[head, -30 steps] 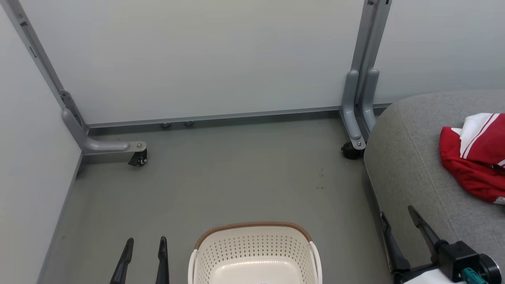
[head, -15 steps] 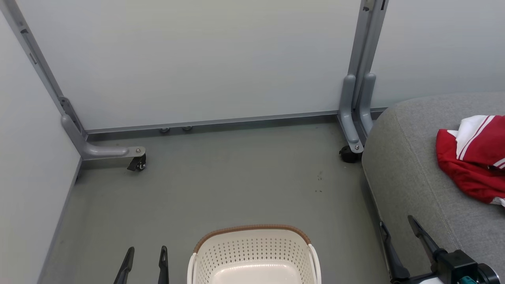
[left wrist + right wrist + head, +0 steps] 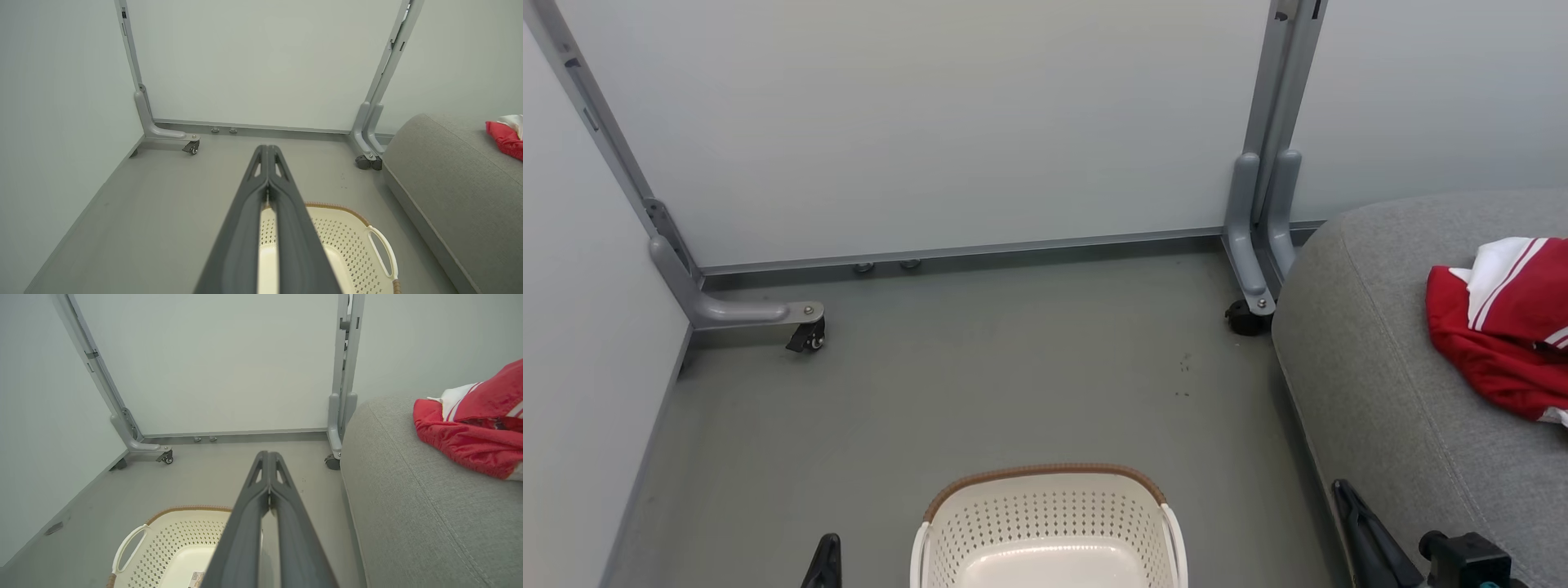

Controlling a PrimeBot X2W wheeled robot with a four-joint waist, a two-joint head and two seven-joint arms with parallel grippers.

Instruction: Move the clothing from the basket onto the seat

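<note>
Seemingly finished | clothing (image 3: 1499, 331) on seat (image 3: 1380, 400), right of empty basket (image 3: 1045, 478) | left hand (image 3: 267, 148), right hand (image 3: 268, 454): fingers together, nothing held | next: likely none.

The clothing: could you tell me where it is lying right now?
In the head view, the clothing lies bunched on the seat at the far right, apart from the basket on the floor at bottom centre.
</note>
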